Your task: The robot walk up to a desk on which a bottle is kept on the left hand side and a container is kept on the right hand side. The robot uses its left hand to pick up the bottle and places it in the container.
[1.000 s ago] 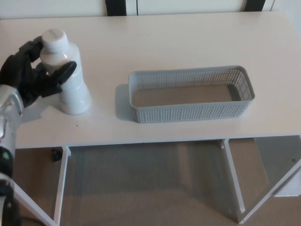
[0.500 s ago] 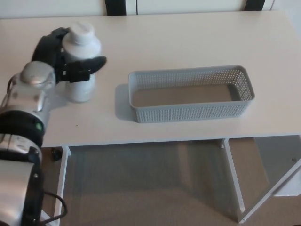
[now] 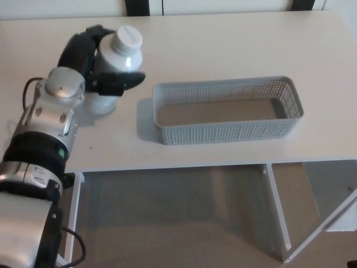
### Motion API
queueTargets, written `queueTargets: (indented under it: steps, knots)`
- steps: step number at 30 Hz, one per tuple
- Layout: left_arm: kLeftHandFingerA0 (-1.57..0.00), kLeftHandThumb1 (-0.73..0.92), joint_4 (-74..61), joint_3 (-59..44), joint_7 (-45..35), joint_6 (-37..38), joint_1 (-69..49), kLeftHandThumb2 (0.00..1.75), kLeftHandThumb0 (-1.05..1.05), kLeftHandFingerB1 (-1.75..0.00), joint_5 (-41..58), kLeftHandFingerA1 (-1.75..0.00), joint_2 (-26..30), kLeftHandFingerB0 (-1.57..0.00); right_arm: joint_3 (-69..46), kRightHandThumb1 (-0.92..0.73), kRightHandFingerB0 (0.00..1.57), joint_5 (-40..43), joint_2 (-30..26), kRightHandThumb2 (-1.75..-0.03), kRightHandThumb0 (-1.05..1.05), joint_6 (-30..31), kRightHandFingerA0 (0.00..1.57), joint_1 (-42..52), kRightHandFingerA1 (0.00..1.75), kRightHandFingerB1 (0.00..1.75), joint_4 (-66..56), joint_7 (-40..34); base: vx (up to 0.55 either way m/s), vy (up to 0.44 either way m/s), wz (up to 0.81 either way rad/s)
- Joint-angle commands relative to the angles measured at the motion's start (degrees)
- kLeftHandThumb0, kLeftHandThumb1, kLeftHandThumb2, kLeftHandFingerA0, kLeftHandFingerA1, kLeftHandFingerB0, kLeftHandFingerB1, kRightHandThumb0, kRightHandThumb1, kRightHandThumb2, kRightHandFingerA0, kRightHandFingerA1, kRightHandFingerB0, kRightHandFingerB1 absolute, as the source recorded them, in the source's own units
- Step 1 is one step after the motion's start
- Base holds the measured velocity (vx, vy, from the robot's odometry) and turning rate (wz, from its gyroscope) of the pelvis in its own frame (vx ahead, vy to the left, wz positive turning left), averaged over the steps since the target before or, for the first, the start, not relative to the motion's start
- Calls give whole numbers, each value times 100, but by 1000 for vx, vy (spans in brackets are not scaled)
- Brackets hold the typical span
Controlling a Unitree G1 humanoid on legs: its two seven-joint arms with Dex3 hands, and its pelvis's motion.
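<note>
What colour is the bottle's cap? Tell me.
White, like the rest of the bottle; the cap shows clearly in the head view, above the left hand.

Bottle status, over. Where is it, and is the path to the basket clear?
Left hand shut on bottle, left of basket. Right hand not in view. Basket empty, nothing between them.

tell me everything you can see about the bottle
The bottle is white and opaque, plastic by its look, with a round body and a wide white cap on top, shut. The left hand is wrapped around its body, black fingers in front and behind. It tilts, cap toward the right and the camera. It sits over the table's left part, left of the grey basket, apart from it. Whether its base touches the table is unclear.
</note>
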State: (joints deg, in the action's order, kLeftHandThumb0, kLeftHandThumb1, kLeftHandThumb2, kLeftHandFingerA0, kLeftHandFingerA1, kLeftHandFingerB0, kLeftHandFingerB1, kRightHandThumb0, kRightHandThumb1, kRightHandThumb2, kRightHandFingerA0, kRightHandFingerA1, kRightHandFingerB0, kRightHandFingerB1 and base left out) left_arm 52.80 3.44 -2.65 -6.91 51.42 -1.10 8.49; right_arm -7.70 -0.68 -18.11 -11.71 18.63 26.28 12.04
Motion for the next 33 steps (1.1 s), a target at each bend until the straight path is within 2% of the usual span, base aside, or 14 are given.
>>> queueTargets:
  steps: [1, 5, 7, 15, 19, 20, 21, 22, 24, 26, 27, 30, 31, 33]
  knots:
    - [-88, 77, -1164, -347, -142, -45, -146, 77, -11, -113, 327, -157, -96, -74, -37, -64, 58, 64, -94, -59, -50, 125, 68, 15, 52, 46, -23, 107, 0, 0, 0]
    - [-86, 74, -2151, -563, -287, -509, -106, 73, -14, -114, 638, -160, -267, -75, -12, -64, 59, 19, -92, -59, -50, 123, 68, 16, 52, 46, -39, 87, 0, 0, 0]
    - [-85, 78, -2404, -597, -281, -745, -50, 72, -13, -115, 684, -159, -335, -73, -18, -63, 60, 25, -77, -59, -50, 119, 69, -7, 53, 47, -11, 70, 0, 0, 0]
    - [-84, 77, -2606, -741, -280, -1229, 192, 73, -12, -114, 847, -157, -703, -74, -12, -63, 59, 41, -91, -59, -51, 169, 69, -2, 53, 47, -98, 110, 0, 0, 0]
    - [-84, 77, -2450, -648, -245, -1200, 329, 71, -13, -109, 711, -154, -873, -75, -26, -63, 60, 49, -65, -59, -49, 214, 69, -22, 52, 47, -122, 82, 0, 0, 0]
    - [-77, 78, -2400, -611, -229, -1197, 360, 66, -13, -104, 663, -155, -887, -72, -28, -62, 61, 53, -61, -60, -50, 216, 71, -16, 53, 47, -138, 81, 0, 0, 0]
    - [-77, 78, -2330, -565, -208, -1198, 404, 66, -13, -104, 594, -155, -907, -72, -32, -62, 61, 60, -53, -60, -50, 223, 71, -8, 53, 47, -164, 79, 0, 0, 0]
    - [-70, 77, -2186, -513, -196, -1201, 494, 63, -12, -110, 553, -157, -965, -68, -32, -63, 60, 55, -60, -59, -49, 225, 69, -46, 53, 47, -114, 80, 0, 0, 0]
    - [-71, 76, -2047, -455, -182, -1183, 571, 66, -10, -107, 517, -154, -1021, -70, -36, -64, 60, 78, -65, -59, -50, 219, 68, -63, 53, 47, -85, 115, 0, 0, 0]
    - [-86, 78, -1801, -374, -124, -1045, 667, 73, -11, -104, 456, -146, -1134, -78, -13, -64, 60, 37, -72, -59, -51, 259, 67, -89, 52, 47, -110, 93, 0, 0, 0]
    - [-87, 78, -1707, -323, -108, -947, 685, 74, -10, -110, 423, -153, -1188, -78, -8, -65, 60, 33, -68, -59, -50, 249, 67, -135, 52, 47, -79, 91, 0, 0, 0]
    - [-86, 79, -1693, -213, -136, -881, 601, 73, -13, -113, 387, -153, -1273, -76, -10, -64, 60, 38, -62, -59, -50, 205, 68, -135, 53, 48, -40, 100, 0, 0, 0]
    - [-95, 80, -1611, -87, -64, -864, 559, 73, -11, -105, 272, -135, -1325, -79, 9, -64, 61, -3, -80, -59, -53, 155, 68, -140, 53, 48, -24, 92, 0, 0, 0]
    - [-93, 78, -1559, -53, -61, -832, 545, 75, -13, -107, 252, -139, -1351, -79, 18, -64, 60, -15, -85, -59, -53, 157, 67, -146, 53, 48, -42, 91, 0, 0, 0]
